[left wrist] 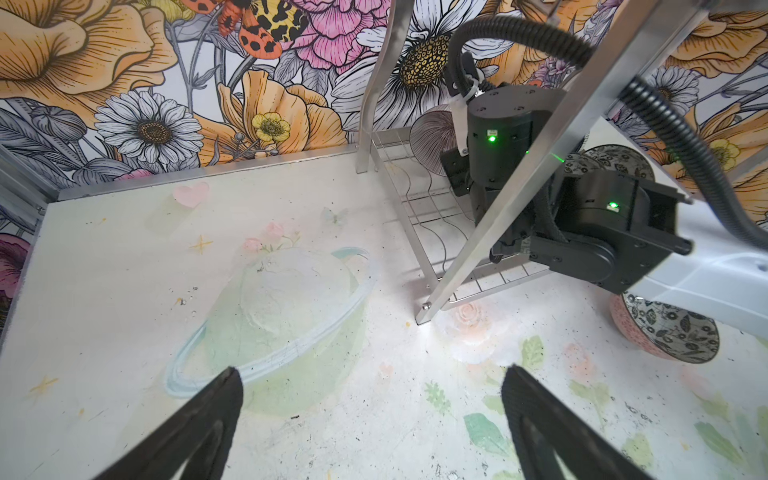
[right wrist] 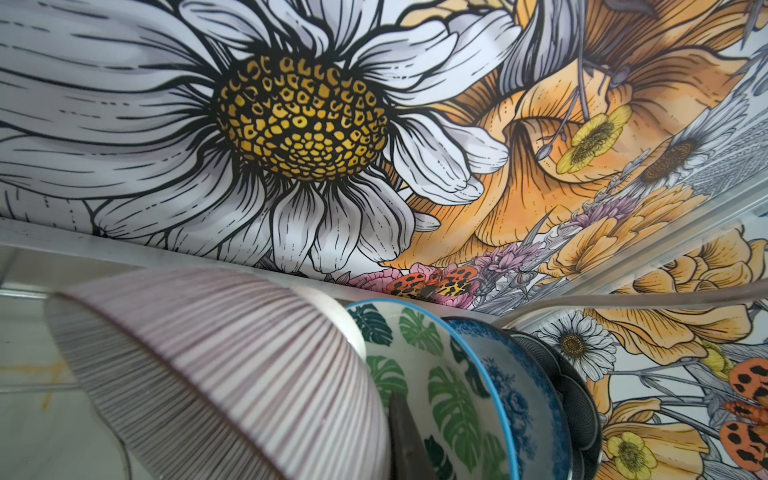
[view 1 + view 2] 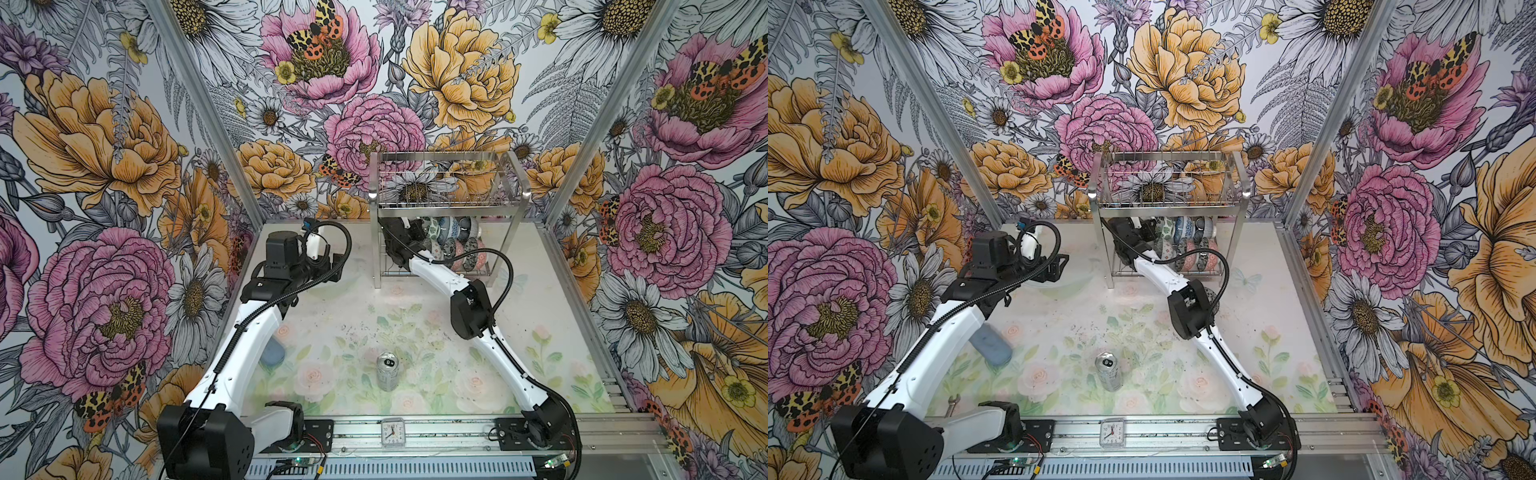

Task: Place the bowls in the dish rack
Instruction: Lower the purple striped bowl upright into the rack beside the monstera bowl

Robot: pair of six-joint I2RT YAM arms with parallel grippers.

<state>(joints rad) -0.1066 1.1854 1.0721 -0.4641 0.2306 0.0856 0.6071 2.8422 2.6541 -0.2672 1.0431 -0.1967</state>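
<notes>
Right gripper [image 2: 395,419] grips striped bowl [image 2: 216,365]; floral tabletop [image 3: 415,324], walls [image 3: 104,166]

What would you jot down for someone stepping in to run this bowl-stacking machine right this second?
Left gripper: open, empty, hovering over the table.
Right gripper: inside the dish rack's lower tier, shut on the striped bowl, which stands on edge beside the leaf-patterned bowl.
Done: the other bowls stand in the lower tier.
Left: release the striped bowl, then load the black-and-white floral bowl, which sits on the table under the right arm.
</notes>
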